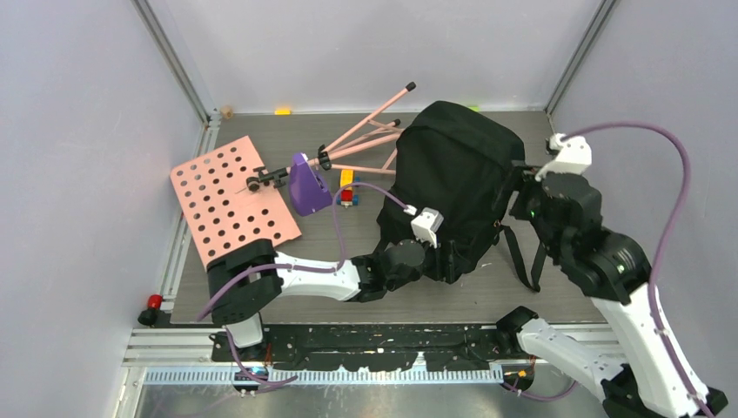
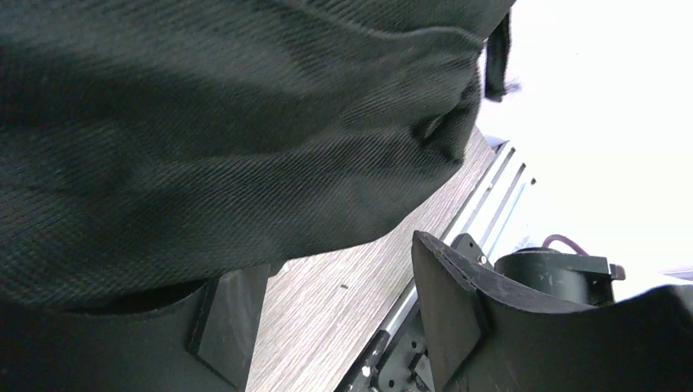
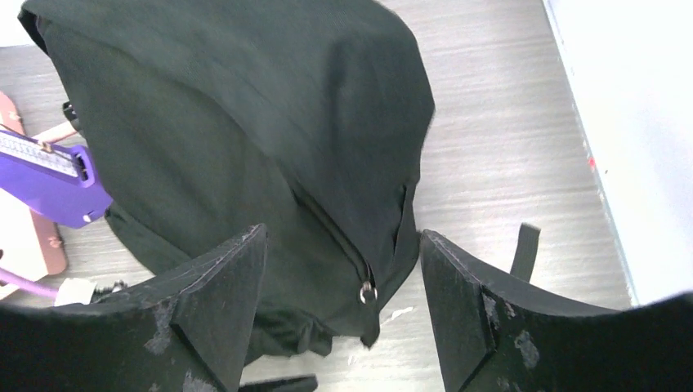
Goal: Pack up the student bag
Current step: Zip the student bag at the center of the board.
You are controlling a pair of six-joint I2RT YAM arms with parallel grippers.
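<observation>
The student bag [image 1: 452,170], a large black backpack, lies right of the table's middle with its straps [image 1: 520,252] trailing toward the near right. My left gripper [image 1: 428,259] sits low at the bag's near-left edge. In the left wrist view it [image 2: 335,322] stands open over bare table, and the bag's fabric [image 2: 204,139] hangs above and over the left finger [image 2: 225,327]. My right gripper [image 1: 522,198] is at the bag's right side. It [image 3: 339,306] is open above the bag [image 3: 245,106], and the zipper's metal pull ring [image 3: 368,292] shows between the fingers, untouched.
A pink perforated board [image 1: 228,202] lies at the left, with a purple object [image 1: 306,185] and small coloured bricks [image 1: 348,188] beside it. Pink rods [image 1: 365,132] fan out behind them toward the bag. A loose strap end [image 3: 527,249] lies right of the bag. Walls enclose the table.
</observation>
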